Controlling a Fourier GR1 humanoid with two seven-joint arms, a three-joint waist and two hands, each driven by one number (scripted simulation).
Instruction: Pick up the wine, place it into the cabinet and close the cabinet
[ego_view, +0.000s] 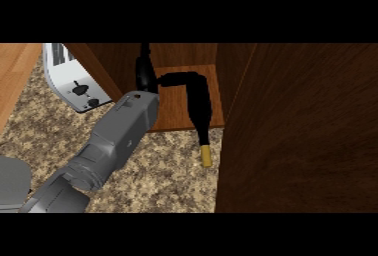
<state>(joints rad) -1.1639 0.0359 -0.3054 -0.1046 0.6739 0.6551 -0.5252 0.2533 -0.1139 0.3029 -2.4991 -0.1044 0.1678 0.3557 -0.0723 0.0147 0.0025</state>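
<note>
No legible text, label, brand, number or sign on any surface. Checked the toaster (68, 75) at far left (two dark front knobs, markings not resolvable), the dark wine bottle (201, 107) with its yellow neck end, and the cabinet door (295, 130) at right, plain wood grain.

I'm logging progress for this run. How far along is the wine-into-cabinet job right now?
Done: the wine bottle is picked up and its base is already on the cabinet shelf. In hand: nothing; the left hand is beside the bottle's base, the yellow-capped neck pointing out over the counter. Left: push it fully inside and shut the cabinet door, which stands open.
</note>
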